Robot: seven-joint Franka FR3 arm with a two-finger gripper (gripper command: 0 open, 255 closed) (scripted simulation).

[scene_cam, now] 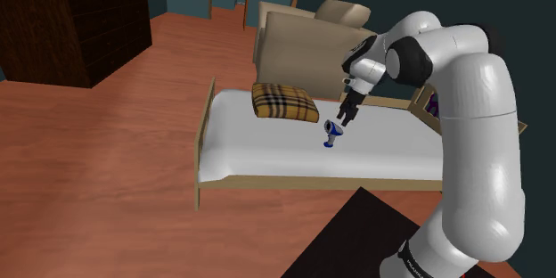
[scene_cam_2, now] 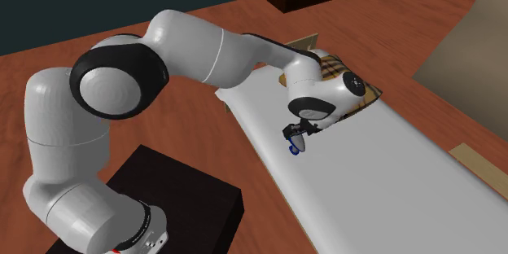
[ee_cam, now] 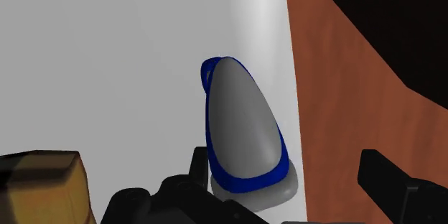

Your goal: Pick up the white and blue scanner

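Blue-rimmed scanner (scene_cam: 331,134): on bed (scene_cam: 267,156), near its stand-side edge | gripper (scene_cam: 342,121): just above scanner | jaws: spread wide, gripping nothing

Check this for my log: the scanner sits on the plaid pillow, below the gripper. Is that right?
No. The scanner sits on the white mattress, apart from the plaid pillow, below the gripper; the shoulder view shows it.

White bed (scene_cam: 267,153) with plaid pillow (scene_cam: 285,102) and grey-and-blue scanner (scene_cam: 331,134) on it
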